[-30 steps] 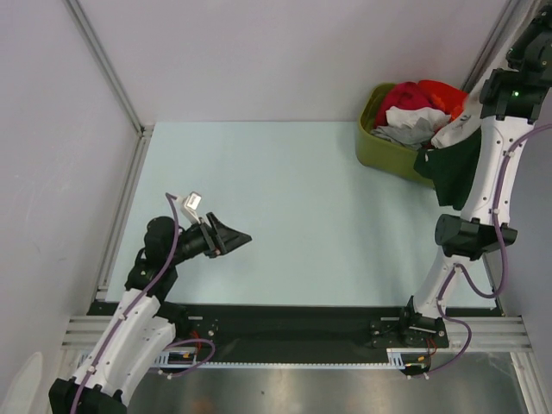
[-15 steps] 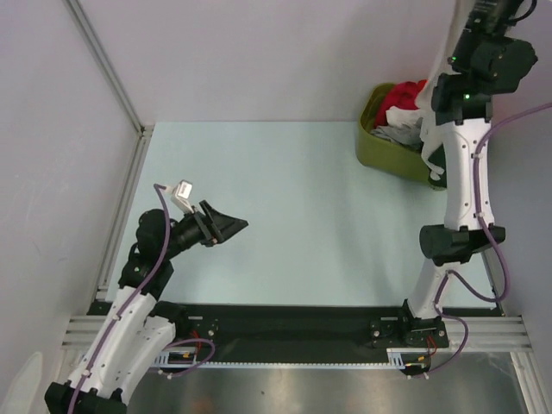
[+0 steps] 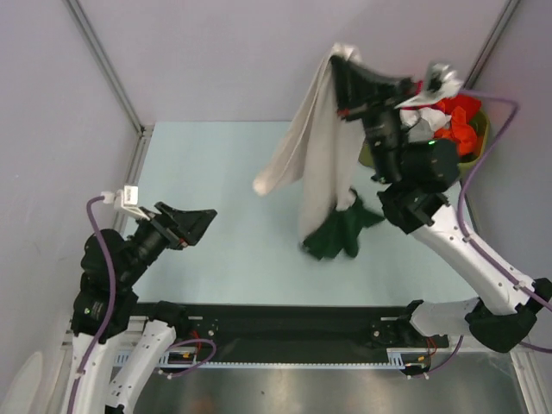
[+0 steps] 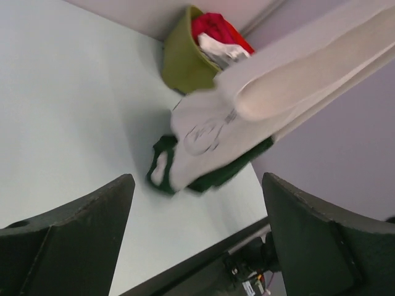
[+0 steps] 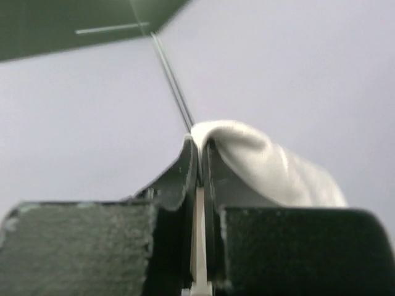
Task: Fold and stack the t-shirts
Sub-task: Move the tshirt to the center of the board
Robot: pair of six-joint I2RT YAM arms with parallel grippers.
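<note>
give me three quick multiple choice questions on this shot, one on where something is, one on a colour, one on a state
1. On the table, the olive-green tub stands at:
A the near left corner
B the far right corner
C the centre

2. The cloth bunched below the cream-white t-shirt is:
A dark green
B red
C blue

3. The right jaws are:
A open and empty
B shut on the tub's rim
C shut on the cream-white t-shirt

Answers:
1 B, the top view shows the tub at the far right, partly behind the right arm.
2 A, the dark green cloth hangs under the cream-white t-shirt.
3 C, the right wrist view shows white cloth pinched between them.
</note>
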